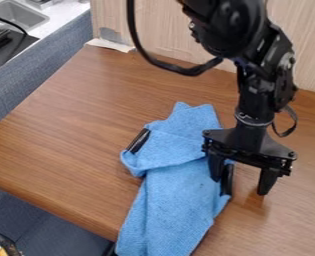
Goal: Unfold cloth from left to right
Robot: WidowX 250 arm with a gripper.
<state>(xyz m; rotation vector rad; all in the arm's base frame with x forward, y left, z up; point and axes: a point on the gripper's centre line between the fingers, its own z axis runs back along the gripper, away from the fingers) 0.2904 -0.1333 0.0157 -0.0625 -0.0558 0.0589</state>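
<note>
The blue cloth (176, 200) lies lengthwise on the wooden surface (73, 120), bunched, with a flap doubled over near its upper left. The gripper (241, 185) hangs at its right edge, jaws spread apart, one side against the fabric and the other over wood. A slim black piece (227, 180) sits at the upper left edge (what it is, I cannot tell). The step in hand looks like taking hold of a layer; the next move calls for closing on a single ply, lifting slightly, then drawing it rightward.
</note>
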